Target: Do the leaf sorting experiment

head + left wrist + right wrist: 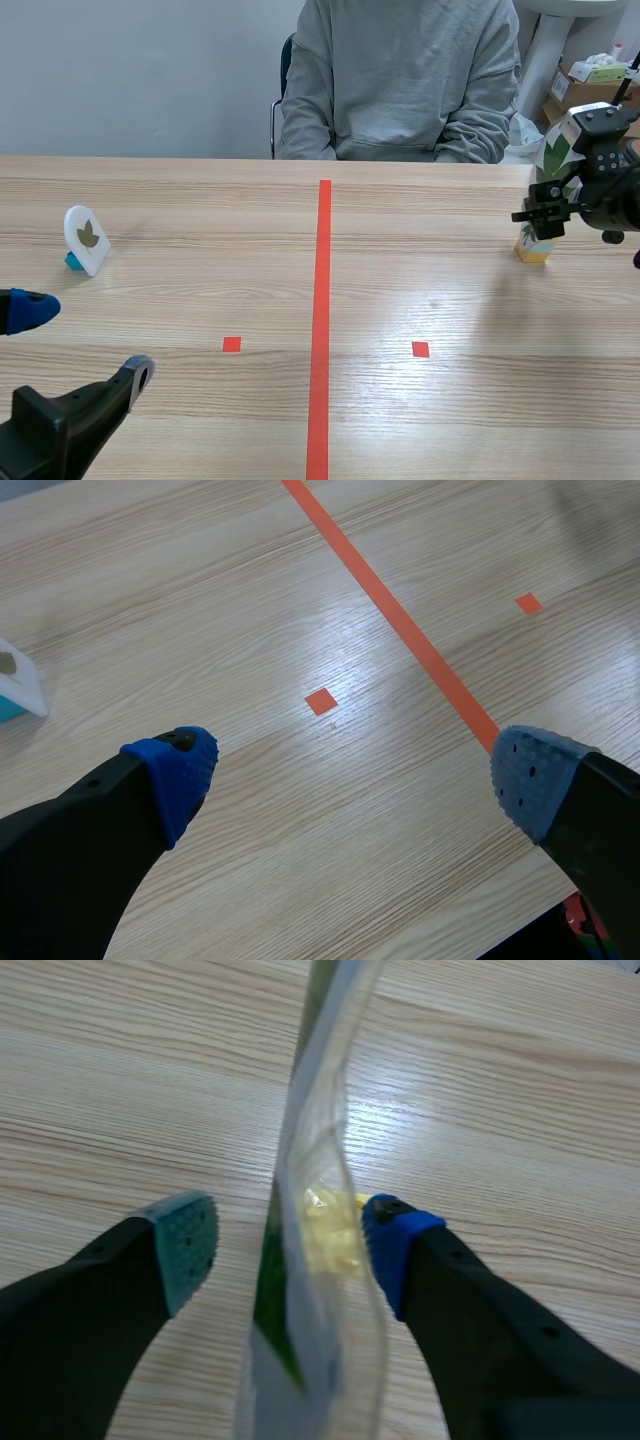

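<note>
Lab — tape-marked table [180, 190], cardboard boxes [586, 88]

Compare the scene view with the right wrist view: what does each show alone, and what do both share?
Scene view only: a seated person, a white leaf card on a teal stand, the orange-red tape line, the left gripper. Right wrist view only: the gap between the green pad and the laminated leaf card. Both: the right gripper open around that card, its yellow stand, the wooden table.

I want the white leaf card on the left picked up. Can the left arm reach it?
Probably yes. The left gripper is open, and the white leaf card stands a little ahead of it on the table, with nothing in between.
</note>
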`<control>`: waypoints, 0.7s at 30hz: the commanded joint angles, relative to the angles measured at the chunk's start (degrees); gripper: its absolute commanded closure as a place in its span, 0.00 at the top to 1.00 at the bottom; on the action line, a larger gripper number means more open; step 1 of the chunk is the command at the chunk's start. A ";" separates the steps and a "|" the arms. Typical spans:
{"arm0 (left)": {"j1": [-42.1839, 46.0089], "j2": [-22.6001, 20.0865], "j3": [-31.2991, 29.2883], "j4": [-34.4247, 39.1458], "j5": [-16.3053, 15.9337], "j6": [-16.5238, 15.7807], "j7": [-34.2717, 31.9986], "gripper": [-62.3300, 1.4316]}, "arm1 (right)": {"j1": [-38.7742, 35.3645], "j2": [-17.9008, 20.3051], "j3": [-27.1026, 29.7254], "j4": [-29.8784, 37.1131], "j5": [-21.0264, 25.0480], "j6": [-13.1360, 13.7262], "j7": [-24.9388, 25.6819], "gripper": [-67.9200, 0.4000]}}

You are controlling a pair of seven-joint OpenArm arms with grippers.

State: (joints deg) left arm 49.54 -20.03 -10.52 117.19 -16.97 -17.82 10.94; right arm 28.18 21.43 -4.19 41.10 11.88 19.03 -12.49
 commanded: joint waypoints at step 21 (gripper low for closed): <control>-0.07 0.33 0.15 0.20 -0.44 0.11 -0.66 0.94 | -27.26 6.34 11.69 31.26 10.29 5.55 -6.62 0.86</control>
State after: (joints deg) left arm 49.54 -20.03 -10.52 117.19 -16.97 -17.82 10.92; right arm 2.31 27.18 7.05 71.24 21.34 23.77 -20.38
